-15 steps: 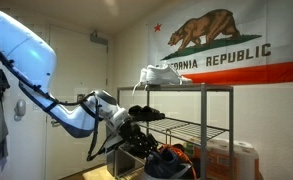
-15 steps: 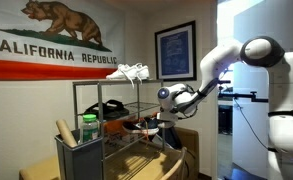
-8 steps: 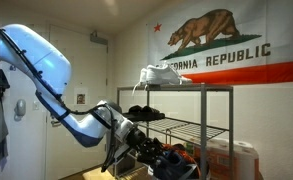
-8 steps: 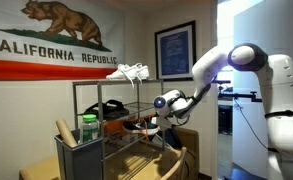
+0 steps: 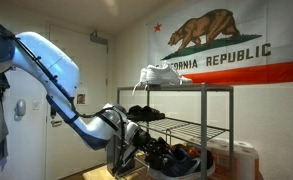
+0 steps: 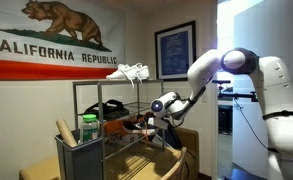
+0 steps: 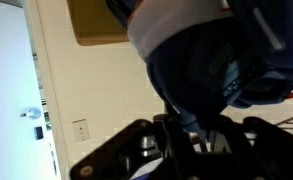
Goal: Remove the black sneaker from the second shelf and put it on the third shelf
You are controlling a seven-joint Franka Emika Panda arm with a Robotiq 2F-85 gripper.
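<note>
My gripper [image 5: 138, 143] is shut on the black sneaker [image 5: 158, 152] and holds it at the open side of the grey rack, below the second shelf [image 5: 191, 126] and about level with the third shelf [image 5: 198, 166]. The gripper [image 6: 154, 112] and the sneaker [image 6: 141, 122] also show at the rack's side in the second exterior view. In the wrist view the dark, bluish sneaker [image 7: 186, 60] fills the upper middle, directly between my fingers [image 7: 181, 130]. I cannot tell whether its sole touches the third shelf.
A white sneaker [image 5: 156, 72] lies on the top tier. A low black shoe [image 5: 146, 112] sits on the second shelf. Another shoe with orange parts [image 5: 186, 156] lies on the lower tier next to the held sneaker. A bin with a green bottle [image 6: 86, 130] stands in front of the rack.
The arm has dropped and reached further in. The sneaker has moved slightly down, near the third shelf's level, still in my grip.
</note>
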